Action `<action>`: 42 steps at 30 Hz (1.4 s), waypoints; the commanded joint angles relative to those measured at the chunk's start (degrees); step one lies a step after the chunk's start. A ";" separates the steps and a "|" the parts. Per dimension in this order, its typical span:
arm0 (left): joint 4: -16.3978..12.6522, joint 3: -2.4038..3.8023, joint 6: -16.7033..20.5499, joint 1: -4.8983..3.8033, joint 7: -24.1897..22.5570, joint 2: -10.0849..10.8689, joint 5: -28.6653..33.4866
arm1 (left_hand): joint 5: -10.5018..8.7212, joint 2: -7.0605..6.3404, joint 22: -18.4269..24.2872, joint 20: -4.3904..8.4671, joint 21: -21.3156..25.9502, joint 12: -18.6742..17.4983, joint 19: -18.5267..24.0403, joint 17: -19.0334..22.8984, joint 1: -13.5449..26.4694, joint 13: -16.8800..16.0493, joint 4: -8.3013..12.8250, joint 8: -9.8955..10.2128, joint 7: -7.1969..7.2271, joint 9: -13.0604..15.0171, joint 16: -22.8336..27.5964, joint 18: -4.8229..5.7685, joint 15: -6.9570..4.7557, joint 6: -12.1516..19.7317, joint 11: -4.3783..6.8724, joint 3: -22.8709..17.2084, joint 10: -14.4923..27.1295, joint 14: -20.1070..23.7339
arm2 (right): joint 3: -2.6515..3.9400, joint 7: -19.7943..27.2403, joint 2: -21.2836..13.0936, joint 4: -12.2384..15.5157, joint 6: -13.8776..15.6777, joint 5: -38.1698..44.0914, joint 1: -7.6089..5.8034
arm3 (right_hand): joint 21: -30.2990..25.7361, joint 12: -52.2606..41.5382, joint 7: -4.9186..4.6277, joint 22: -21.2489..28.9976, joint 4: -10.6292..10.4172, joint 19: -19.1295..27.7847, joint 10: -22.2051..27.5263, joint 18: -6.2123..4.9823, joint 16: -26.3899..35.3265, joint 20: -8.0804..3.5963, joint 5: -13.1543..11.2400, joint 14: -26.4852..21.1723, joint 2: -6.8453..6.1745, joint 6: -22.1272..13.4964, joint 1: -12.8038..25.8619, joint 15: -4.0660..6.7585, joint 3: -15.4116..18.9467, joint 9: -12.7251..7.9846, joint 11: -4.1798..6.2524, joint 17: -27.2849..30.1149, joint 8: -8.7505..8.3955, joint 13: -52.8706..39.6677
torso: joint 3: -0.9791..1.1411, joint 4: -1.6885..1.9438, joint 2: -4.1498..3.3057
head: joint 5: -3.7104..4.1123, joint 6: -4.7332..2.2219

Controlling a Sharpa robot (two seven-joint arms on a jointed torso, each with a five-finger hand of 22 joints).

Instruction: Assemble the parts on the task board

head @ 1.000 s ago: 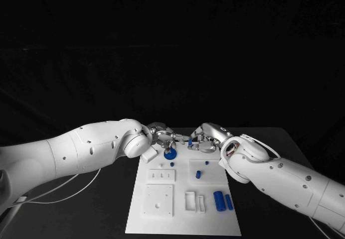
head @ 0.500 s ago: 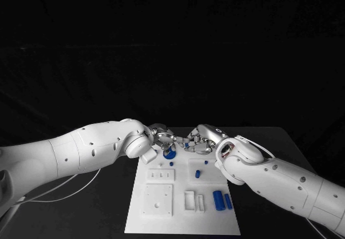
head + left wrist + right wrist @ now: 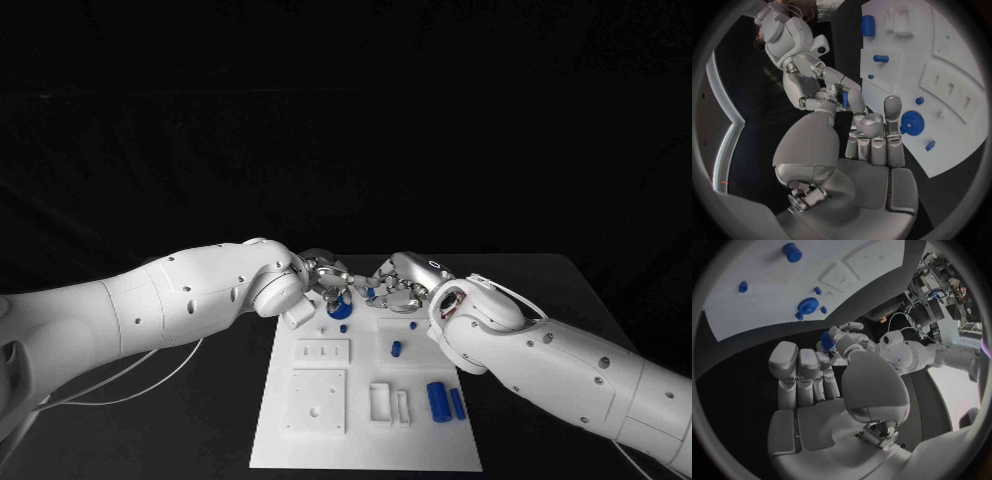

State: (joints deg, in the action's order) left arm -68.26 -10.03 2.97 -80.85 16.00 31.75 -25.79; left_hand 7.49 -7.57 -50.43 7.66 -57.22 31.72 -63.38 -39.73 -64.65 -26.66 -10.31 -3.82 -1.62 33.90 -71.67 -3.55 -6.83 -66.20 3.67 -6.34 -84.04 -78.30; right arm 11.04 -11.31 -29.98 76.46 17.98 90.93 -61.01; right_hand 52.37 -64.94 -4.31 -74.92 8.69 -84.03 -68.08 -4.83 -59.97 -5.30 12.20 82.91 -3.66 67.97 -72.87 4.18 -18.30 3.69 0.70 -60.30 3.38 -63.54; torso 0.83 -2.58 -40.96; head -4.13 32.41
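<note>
While both hands meet above the white board's [image 3: 368,440] far end, right hand [image 3: 400,282] and left hand [image 3: 326,276] together pinch a small blue part [image 3: 844,98], apparently for handover; blue gear [image 3: 340,310] lies below.

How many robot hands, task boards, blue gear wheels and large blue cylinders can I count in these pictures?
Hands: 2, the left hand and the right hand
Task board: 1
Blue gear wheel: 1
Large blue cylinders: 2
Total: 6
</note>
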 commanded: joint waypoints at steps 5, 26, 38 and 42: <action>0.15 0.02 -1.64 0.11 0.85 -0.53 -1.22 | -0.35 -0.04 -1.34 0.10 0.97 -0.10 -0.56 -0.05 -0.19 0.02 0.49 0.13 0.02 -0.23 -0.02 -0.15 0.08 0.28 0.12 -0.01 -0.31 0.35 | -0.03 -0.50 0.29 0.40 -0.07 0.86 -0.01 | -0.30 0.12 0.06 -6.56 -0.05 -1.39 -0.03 0.45 0.03 -0.43 0.44 0.05 -0.54 0.30 0.01 0.52 -0.22 0.09 0.16 0.10 0.19 0.00 | 0.12 0.03 0.01 | 0.15 0.20; -0.08 -0.08 -1.57 0.31 1.17 -0.72 -1.99 | 0.70 5.28 -3.61 0.18 2.67 -0.19 -1.05 0.19 -2.34 0.03 6.14 0.16 0.28 -0.32 0.07 0.01 -0.03 -0.03 0.29 1.50 -0.22 0.42 | -0.07 -0.97 1.17 0.01 -0.87 1.09 -0.01 | -0.19 0.07 0.10 -6.59 -0.16 -1.44 -0.08 0.46 0.05 -0.44 0.48 0.06 -0.60 0.37 -0.04 0.53 -0.22 0.10 0.20 0.13 0.20 -0.03 | 0.11 0.03 -0.09 | 0.23 0.37; -0.42 -0.08 -0.64 0.32 0.31 -0.23 -1.69 | 8.10 10.17 -5.20 0.48 3.85 -0.33 -1.36 0.11 -3.65 0.03 12.65 0.06 1.12 1.34 -0.01 0.33 -0.32 -0.59 0.67 2.48 -0.12 0.43 | -0.22 -1.10 1.10 -0.32 -1.64 1.11 0.00 | -0.31 0.09 0.12 -6.57 -0.23 -1.44 -0.06 0.46 0.11 -0.45 0.47 0.05 -0.63 0.48 -0.08 0.55 -0.20 0.11 0.21 0.18 0.21 -0.02 | 0.16 0.00 -0.10 | 0.23 0.50; -0.56 -0.08 -0.91 0.32 0.39 -0.12 -1.63 | 8.70 10.41 -6.10 0.54 4.63 -0.33 -1.62 0.08 -2.83 -0.01 13.74 0.11 1.33 4.00 -0.06 0.43 -0.38 -0.58 0.78 2.27 -0.09 0.45 | -0.26 -1.19 1.09 -0.53 -1.71 1.18 0.00 | -0.31 0.09 0.14 -6.58 -0.21 -1.45 -0.03 0.47 0.10 -0.46 0.46 0.05 -0.59 0.54 -0.16 0.56 -0.23 0.11 0.21 0.16 0.21 -0.02 | 0.18 -0.01 -0.10 | 0.22 0.53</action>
State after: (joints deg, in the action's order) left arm -68.66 -10.14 1.99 -80.51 17.10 31.57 -27.52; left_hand 16.02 2.51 -56.40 8.31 -52.76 31.72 -64.62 -39.62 -67.48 -26.67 3.15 -3.49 -0.70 36.48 -71.66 -3.54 -7.04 -66.71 4.09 -4.13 -84.06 -78.08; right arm 10.80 -12.43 -28.93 76.10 17.27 91.47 -61.02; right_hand 52.37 -64.94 -4.06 -74.90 8.71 -84.03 -68.08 -4.83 -59.97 -5.30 12.43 83.12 -4.04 68.04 -72.49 4.39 -18.27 3.72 0.70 -60.18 3.49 -63.53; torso 0.98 -2.58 -41.06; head -3.89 32.93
